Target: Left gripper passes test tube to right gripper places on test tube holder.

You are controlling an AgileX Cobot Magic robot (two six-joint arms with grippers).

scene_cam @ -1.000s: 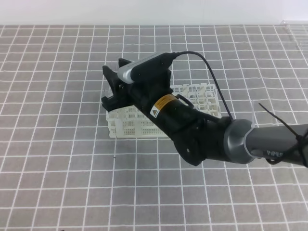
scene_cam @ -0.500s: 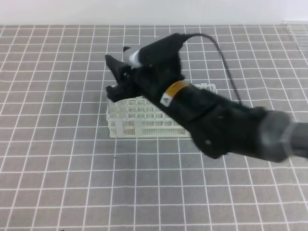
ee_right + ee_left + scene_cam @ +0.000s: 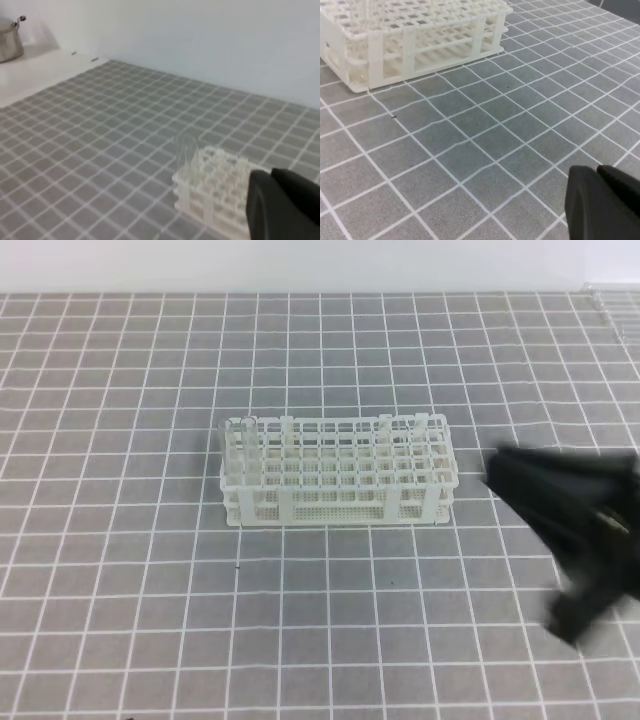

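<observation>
The white test tube rack (image 3: pixel 338 471) is seen standing on the grey-tiled desk (image 3: pixel 130 580), near the middle of the overhead view. A clear test tube (image 3: pixel 236 445) is seen upright in a hole at the rack's far left corner; in the right wrist view it shows as a faint glass shape (image 3: pixel 186 150) rising above the rack's near corner. The right pincer (image 3: pixel 575 525) appears only as a dark blurred mass at the right edge of the overhead view, well apart from the rack. How far its jaws stand apart cannot be told from the blur. Nothing can be made out in its grip. The left pincer is not seen in the overhead view. Only a black edge (image 3: pixel 602 205) is shown in its own camera, so its state cannot be told.
</observation>
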